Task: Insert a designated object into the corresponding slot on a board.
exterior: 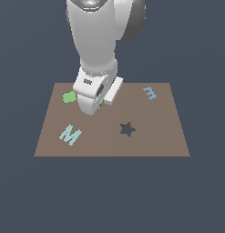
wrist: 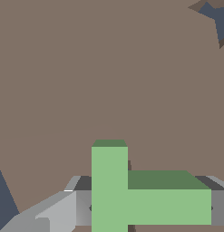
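Observation:
The green T block (wrist: 131,199) lies between my gripper's (wrist: 149,207) two grey fingers (wrist: 82,207), which touch its two ends, so the gripper is shut on it. In the exterior view the hand (exterior: 93,93) is low over the far left part of the brown board (exterior: 150,145). Only a sliver of the green T (exterior: 103,97) shows behind the hand there. The board also fills the wrist view (wrist: 86,68). The dark T-shaped slot shows only as thin edges beside the block in the wrist view; the block hides the rest there.
On the board are a green rounded blob (exterior: 69,97), a pale teal M (exterior: 70,134), a dark star-shaped cutout (exterior: 127,129) and a blue letter shape (exterior: 150,93). The star cutout also shows in a corner of the wrist view (wrist: 216,18).

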You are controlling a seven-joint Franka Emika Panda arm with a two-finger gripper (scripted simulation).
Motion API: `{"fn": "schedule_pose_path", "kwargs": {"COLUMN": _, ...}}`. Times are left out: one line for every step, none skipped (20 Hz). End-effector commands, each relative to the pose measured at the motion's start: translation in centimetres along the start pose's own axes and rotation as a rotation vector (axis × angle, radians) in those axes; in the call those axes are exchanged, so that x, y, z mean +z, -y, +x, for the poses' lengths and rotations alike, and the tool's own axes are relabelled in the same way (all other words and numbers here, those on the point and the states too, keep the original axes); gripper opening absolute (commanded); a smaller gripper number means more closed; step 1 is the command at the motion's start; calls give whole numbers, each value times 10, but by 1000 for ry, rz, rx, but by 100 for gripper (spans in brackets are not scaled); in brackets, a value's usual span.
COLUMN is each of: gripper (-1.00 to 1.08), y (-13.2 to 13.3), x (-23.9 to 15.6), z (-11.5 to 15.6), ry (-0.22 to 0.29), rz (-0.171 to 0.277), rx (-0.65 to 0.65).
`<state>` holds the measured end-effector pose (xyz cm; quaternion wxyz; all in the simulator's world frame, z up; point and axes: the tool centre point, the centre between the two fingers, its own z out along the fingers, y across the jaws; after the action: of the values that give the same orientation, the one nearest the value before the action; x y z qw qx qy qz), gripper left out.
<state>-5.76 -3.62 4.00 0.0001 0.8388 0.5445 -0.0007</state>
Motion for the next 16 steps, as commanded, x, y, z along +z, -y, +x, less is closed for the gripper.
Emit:
{"fn": "schedule_pose_path", "kwargs": {"gripper": -100, "y": -2, "x": 0, "z": -7, "ry": 0, "rz": 0, "rx": -29}}
{"fn": "schedule_pose_path", "kwargs": {"gripper": -100, "y": -3, "x": 0, "z": -9, "ry": 0, "rz": 0, "rx": -37}}
{"fn": "schedule_pose_path", "kwargs": {"gripper": -100, "y": -4, "x": 0, "z": -11, "ry": 0, "rz": 0, "rx": -44}}
{"fn": "schedule_pose_path", "kwargs": {"gripper": -100, "y": -5, "x": -1, "z": -13, "ry": 0, "rz": 0, "rx": -51}}
{"fn": "schedule_pose_path", "kwargs": {"gripper": -100, "y": -5, "x": -1, "z": -15, "ry": 0, "rz": 0, "rx": -57}}
{"fn": "schedule_pose_path", "kwargs": {"gripper": -100, "y": -6, "x": -1, "z": -16, "ry": 0, "rz": 0, "rx": -61}}
{"fn": "schedule_pose_path", "kwargs": {"gripper": -100, "y": -6, "x": -1, "z": -17, "ry": 0, "rz": 0, "rx": -65}}
{"fn": "schedule_pose_path", "kwargs": {"gripper": -100, "y": -7, "x": -1, "z": -18, "ry": 0, "rz": 0, "rx": -68}}
{"fn": "schedule_pose_path", "kwargs": {"gripper": -100, "y": -7, "x": -1, "z": -18, "ry": 0, "rz": 0, "rx": -70}}
{"fn": "schedule_pose_path", "kwargs": {"gripper": -100, "y": -7, "x": -1, "z": -19, "ry": 0, "rz": 0, "rx": -71}}
{"fn": "schedule_pose_path", "kwargs": {"gripper": -100, "y": -8, "x": -1, "z": -19, "ry": 0, "rz": 0, "rx": -71}}
{"fn": "schedule_pose_path", "kwargs": {"gripper": -100, "y": -8, "x": -1, "z": -18, "ry": 0, "rz": 0, "rx": -70}}
{"fn": "schedule_pose_path", "kwargs": {"gripper": -100, "y": -8, "x": -1, "z": -18, "ry": 0, "rz": 0, "rx": -70}}
{"fn": "schedule_pose_path", "kwargs": {"gripper": -100, "y": -8, "x": -1, "z": -18, "ry": 0, "rz": 0, "rx": -69}}
{"fn": "schedule_pose_path", "kwargs": {"gripper": -100, "y": -8, "x": 0, "z": -18, "ry": 0, "rz": 0, "rx": -69}}
{"fn": "schedule_pose_path", "kwargs": {"gripper": -100, "y": -8, "x": 1, "z": -18, "ry": 0, "rz": 0, "rx": -69}}
